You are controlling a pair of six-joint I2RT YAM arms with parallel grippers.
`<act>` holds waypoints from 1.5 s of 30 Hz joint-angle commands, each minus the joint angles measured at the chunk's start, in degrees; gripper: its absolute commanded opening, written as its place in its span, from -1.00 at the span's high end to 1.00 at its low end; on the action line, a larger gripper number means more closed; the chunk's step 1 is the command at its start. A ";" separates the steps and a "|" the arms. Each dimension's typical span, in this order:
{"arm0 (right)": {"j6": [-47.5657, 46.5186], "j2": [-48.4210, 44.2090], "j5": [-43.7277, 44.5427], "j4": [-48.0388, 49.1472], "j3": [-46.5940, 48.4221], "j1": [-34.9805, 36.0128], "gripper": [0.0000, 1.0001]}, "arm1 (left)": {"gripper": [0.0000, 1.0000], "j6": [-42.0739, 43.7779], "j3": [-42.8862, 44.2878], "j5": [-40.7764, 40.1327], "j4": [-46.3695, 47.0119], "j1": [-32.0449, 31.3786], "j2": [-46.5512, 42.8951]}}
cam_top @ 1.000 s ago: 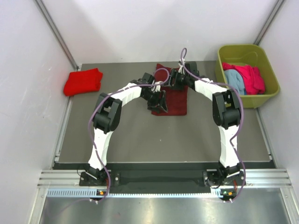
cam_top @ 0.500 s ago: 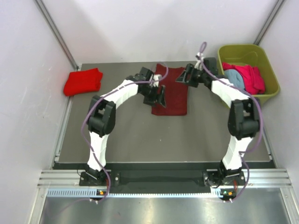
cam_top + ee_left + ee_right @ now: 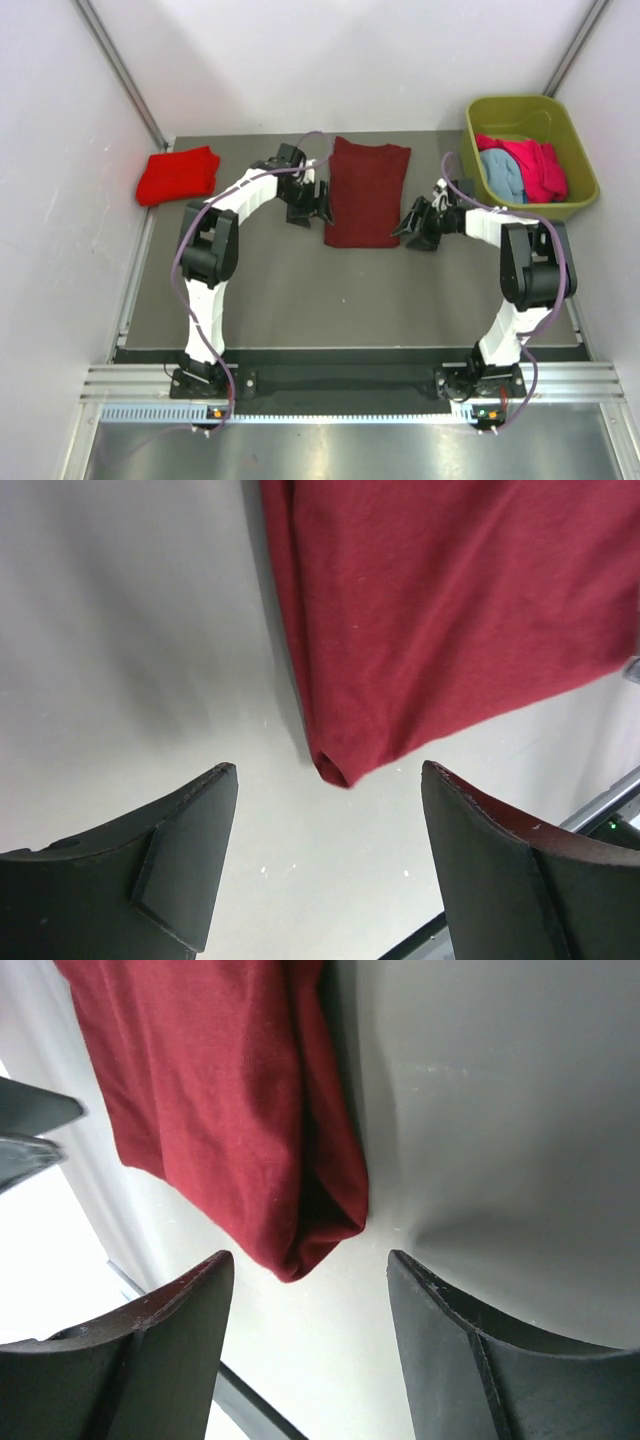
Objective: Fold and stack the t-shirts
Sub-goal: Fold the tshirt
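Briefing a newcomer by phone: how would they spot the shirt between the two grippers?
On the grey table, midway along its far side, a dark maroon t-shirt lies folded flat. The bright red shirt sits at the left edge, the pink and blue ones in the olive tub; only this one is dark.

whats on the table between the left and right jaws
The dark maroon cloth t-shirt, folded flat, lies between the left gripper and right gripper, jaws open; top external view shows it.
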 commanded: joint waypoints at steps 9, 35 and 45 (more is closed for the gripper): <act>0.65 5.54 -0.44 3.44 3.15 -1.00 -0.25 | -0.57 -3.58 -0.48 4.71 1.05 -0.23 6.60; -0.75 5.02 -0.87 -0.69 3.15 1.03 -0.19 | -0.16 -5.69 -3.47 9.55 2.02 -0.23 8.20; -2.34 2.38 0.27 -2.11 -0.27 -0.12 -0.19 | -0.16 -6.40 -4.09 10.07 2.19 -0.32 8.54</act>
